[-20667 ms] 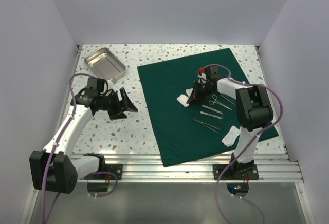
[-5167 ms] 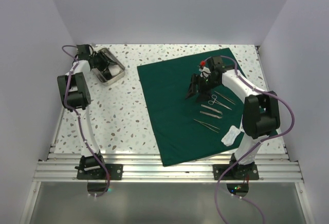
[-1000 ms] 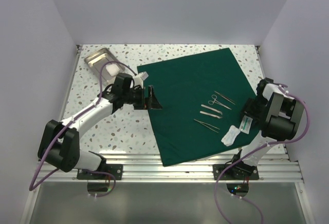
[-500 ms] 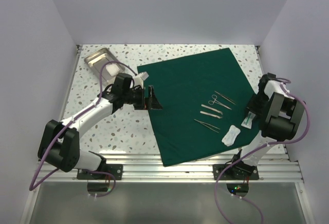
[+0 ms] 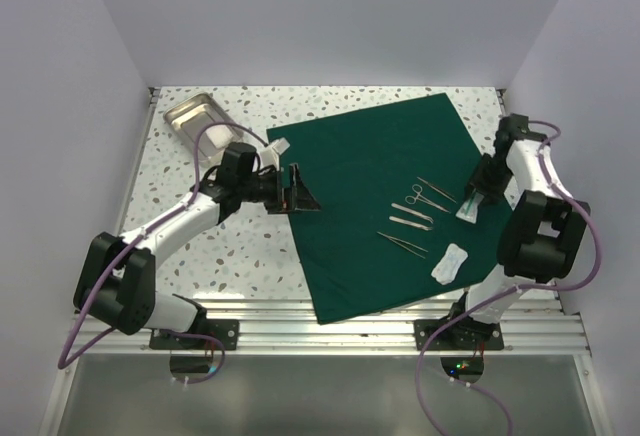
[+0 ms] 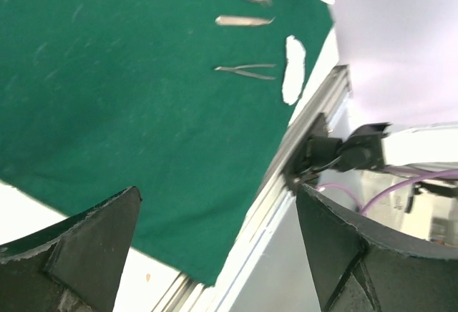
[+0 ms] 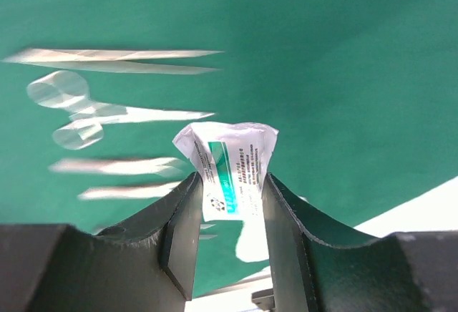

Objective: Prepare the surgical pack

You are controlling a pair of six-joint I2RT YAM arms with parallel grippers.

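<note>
The surgical pack, a dark green drape (image 5: 360, 171), lies flat on the right half of the table. It also fills much of the left wrist view (image 6: 136, 90) and the right wrist view (image 7: 322, 54). Scissors (image 5: 418, 194), forceps (image 5: 411, 219), tweezers (image 5: 402, 243) and a white gauze piece lie on it. My left gripper (image 5: 303, 194) is open and empty at the drape's left edge (image 6: 218, 255). My right gripper (image 5: 468, 206) is shut on a white packet with green print (image 7: 232, 162), held above the drape's right part near the instruments (image 7: 114, 60).
A shiny steel tray (image 5: 185, 114) stands at the back left with a white gauze piece (image 5: 215, 137) in it. The aluminium rail (image 5: 350, 331) runs along the near edge. White walls close in the left, back and right sides.
My right gripper has moved away from the near edge and a little left with the packet, from the drape's right border to beside the scissors. The left arm has barely moved.
</note>
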